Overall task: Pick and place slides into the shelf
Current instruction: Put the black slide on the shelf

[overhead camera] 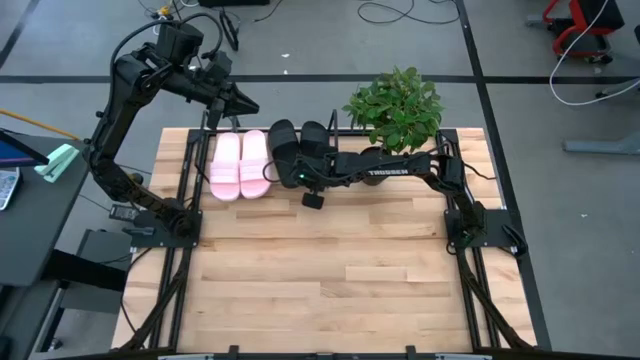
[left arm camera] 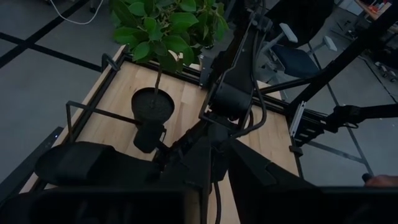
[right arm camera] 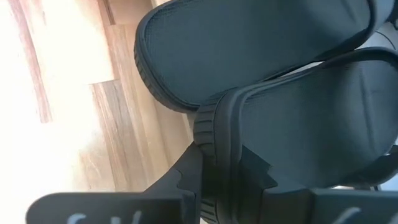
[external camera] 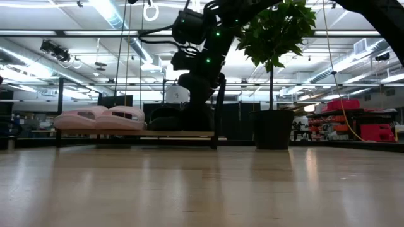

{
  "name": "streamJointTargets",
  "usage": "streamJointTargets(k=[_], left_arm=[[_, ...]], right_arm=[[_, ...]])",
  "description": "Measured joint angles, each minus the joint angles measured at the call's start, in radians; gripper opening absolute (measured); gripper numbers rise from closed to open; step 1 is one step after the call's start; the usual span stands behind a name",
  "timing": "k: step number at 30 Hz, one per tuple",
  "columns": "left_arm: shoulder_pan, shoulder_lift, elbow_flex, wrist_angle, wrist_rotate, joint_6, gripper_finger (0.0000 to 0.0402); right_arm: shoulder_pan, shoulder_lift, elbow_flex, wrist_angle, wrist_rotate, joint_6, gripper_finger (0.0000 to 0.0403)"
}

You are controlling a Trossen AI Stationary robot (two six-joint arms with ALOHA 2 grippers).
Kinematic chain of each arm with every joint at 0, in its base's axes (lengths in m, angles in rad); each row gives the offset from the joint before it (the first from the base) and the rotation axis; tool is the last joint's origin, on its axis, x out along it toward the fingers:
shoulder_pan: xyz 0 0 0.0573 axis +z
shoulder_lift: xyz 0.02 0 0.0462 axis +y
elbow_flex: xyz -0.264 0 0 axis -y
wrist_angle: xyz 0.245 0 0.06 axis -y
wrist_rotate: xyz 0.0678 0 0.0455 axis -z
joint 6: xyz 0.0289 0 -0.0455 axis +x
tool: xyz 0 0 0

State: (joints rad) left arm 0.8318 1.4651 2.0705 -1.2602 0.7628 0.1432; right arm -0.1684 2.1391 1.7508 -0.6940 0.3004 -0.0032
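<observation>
Looking down: both pink slides (overhead camera: pixel 240 165) and black slides (overhead camera: pixel 298 150) sit in shelf (overhead camera: pixel 200 150), task nearly done. Right wrist: right gripper (right arm camera: pixel 217 165) jaws pinch the last black slide's edge. Left gripper (overhead camera: pixel 240 102) jaws closed, empty, above shelf.

Wide bare run of pale wooden plank table (overhead camera: pixel 330 270) across the whole near half, open to a hand from either side. Far edge crowded: low black thin-tube metal shelf (overhead camera: pixel 196 160) filled side by side by two pale pink foam slides (overhead camera: pixel 239 165) and two black foam slides (overhead camera: pixel 297 150), touching one another. Just beside these, leafy green plant in a black pot (overhead camera: pixel 395 108), blocking the far right corner. Dark right arm (overhead camera: pixel 400 170) stretched across in front of the plant.
</observation>
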Motion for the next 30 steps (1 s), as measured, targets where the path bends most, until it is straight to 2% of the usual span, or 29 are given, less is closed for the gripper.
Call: streamJointTargets(k=[12,30], left_arm=[[0.000,0.000,0.000,0.002,0.000,0.000,0.0057],[0.000,0.000,0.000,0.020,0.000,0.000,0.0061]], right_arm=[[0.008,0.003,-0.007,-0.041,-0.026,-0.080,0.0058],[0.017,0.003,-0.007,0.025,-0.061,0.075,0.0058]])
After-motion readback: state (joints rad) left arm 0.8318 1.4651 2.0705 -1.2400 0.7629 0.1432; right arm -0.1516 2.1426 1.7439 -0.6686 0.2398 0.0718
